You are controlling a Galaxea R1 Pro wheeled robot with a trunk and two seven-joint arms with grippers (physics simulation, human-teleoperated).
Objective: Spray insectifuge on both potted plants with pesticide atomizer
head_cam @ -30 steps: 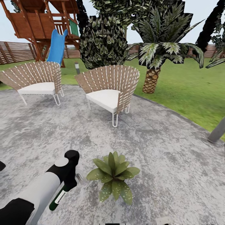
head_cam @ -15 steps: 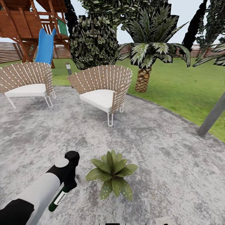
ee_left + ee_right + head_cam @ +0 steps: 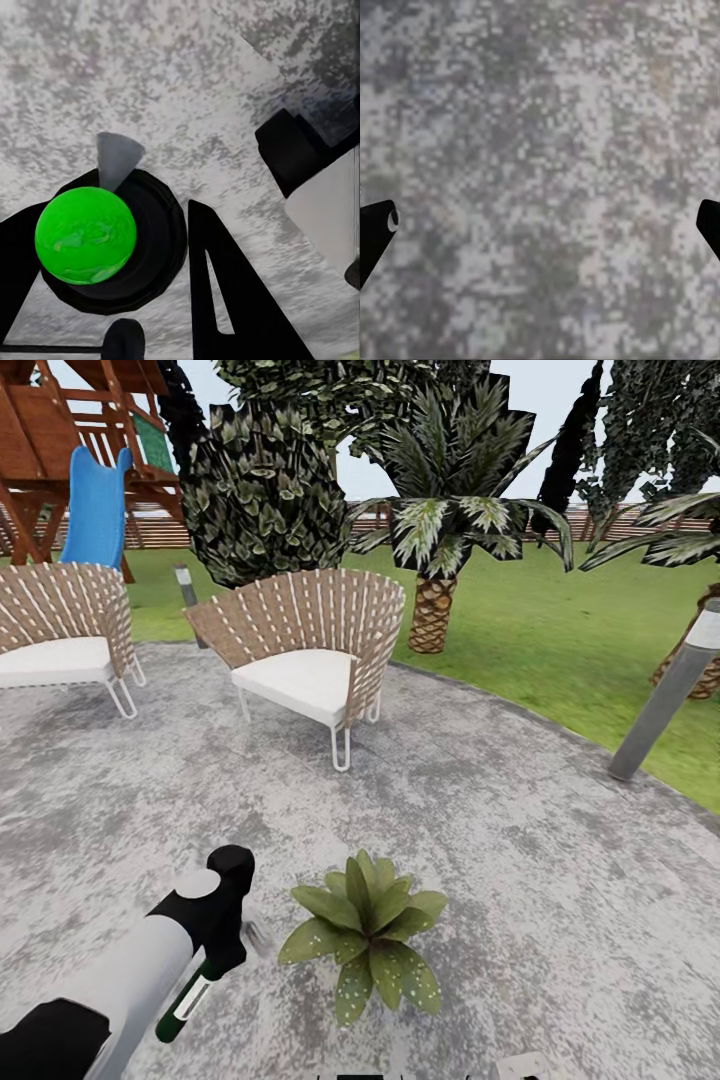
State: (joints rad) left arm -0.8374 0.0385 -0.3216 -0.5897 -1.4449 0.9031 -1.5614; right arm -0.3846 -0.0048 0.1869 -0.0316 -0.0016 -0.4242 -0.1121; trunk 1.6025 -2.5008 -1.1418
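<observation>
At the far left of the head view stands a wooden play tower (image 3: 50, 440) with a blue slide (image 3: 95, 510), and just in front of it a wicker chair (image 3: 60, 630) with a white seat sits at the edge of the speckled grey patio (image 3: 520, 840). Near the left, the left arm reaches forward over the paving, and its black left end effector (image 3: 225, 945) is clamped around the pesticide atomizer (image 3: 185, 1000), a slender bottle with a dark green base that hangs tilted below the fingers. In the left wrist view the bottle shows end-on as a bright green disc (image 3: 86, 235) inside a black ring, held between the dark fingers (image 3: 225, 292) above the paving. Just to the right of the bottle, near the middle, one potted plant (image 3: 365, 935) spreads its speckled green leaves low on the patio, close to the end effector but apart from it. Farther back, a second wicker chair (image 3: 305, 650) faces the near side, with a dark bush (image 3: 265, 490) and a palm (image 3: 440, 530) behind it on the lawn (image 3: 560, 630). At the right, a grey lamp post (image 3: 665, 695) leans at the patio's edge. The right wrist view has the right end effector (image 3: 540, 225) spread wide over bare paving, its two black fingertips (image 3: 373, 229) at opposite edges.
</observation>
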